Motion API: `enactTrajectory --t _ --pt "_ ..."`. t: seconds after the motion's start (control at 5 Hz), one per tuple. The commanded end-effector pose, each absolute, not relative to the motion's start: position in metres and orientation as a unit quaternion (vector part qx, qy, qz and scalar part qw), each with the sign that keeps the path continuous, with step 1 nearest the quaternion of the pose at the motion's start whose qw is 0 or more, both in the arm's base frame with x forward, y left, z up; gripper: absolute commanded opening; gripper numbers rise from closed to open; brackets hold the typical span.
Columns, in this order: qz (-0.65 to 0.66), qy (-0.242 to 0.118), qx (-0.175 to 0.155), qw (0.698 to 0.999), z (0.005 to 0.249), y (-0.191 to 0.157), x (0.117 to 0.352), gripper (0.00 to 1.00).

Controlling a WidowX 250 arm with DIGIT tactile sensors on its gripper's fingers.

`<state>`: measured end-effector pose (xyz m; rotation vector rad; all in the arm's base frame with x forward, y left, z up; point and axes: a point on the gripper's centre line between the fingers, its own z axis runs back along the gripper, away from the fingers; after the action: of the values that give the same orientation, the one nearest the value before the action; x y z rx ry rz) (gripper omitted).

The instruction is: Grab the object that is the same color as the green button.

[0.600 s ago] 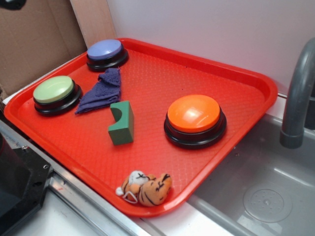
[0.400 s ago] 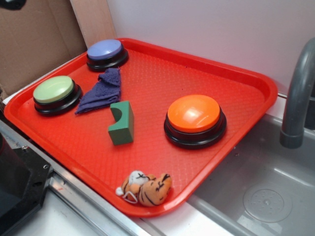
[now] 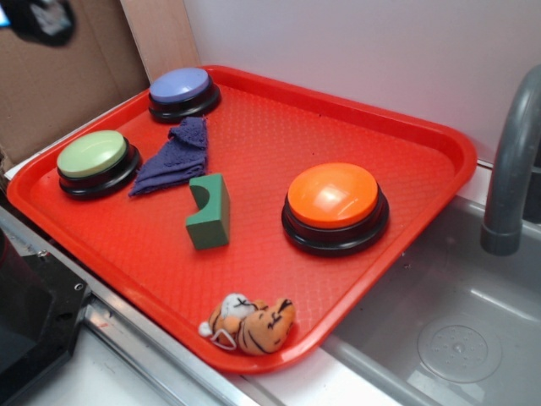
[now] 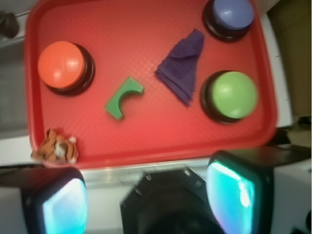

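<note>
The dark green notched block (image 3: 209, 211) lies near the middle of the red tray (image 3: 254, 118); it also shows in the wrist view (image 4: 124, 97). The pale green button (image 3: 93, 156) sits at the tray's left corner, and in the wrist view (image 4: 233, 95) at right. My gripper (image 3: 38, 19) is a dark blur at the top-left edge, high above and well away from the block. In the wrist view the gripper (image 4: 151, 200) is open and empty, its fingers wide apart, hanging over the black base outside the tray.
On the tray: an orange button (image 3: 334, 199), a lavender-blue button (image 3: 180, 87), a purple-blue cloth (image 3: 173, 156) between block and green button, and a plush tiger (image 3: 249, 323) at the near rim. A grey faucet (image 3: 511, 161) and sink (image 3: 456, 321) are right. Black robot base (image 3: 30, 313) front left.
My gripper has come further into the exterior view at the top-left corner. Nothing on the tray has moved.
</note>
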<state>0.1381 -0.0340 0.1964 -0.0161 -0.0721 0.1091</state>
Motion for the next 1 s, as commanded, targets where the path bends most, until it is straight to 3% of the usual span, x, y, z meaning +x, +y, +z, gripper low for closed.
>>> enactTrajectory --t 0.0,0.2,0.4,0.8 --pt "0.051 -0.07 -0.033 0.996 0.133 -0.061 0.171 1.0" --pt "0.05 -0.07 -0.03 0.996 0.098 -0.063 0.182 1.0" --pt "0.054 -0.067 -0.078 0.993 0.07 -0.064 0.189 1.0" --pt "0.133 -0.075 -0.038 0.988 0.04 -0.056 0.189 1.0"
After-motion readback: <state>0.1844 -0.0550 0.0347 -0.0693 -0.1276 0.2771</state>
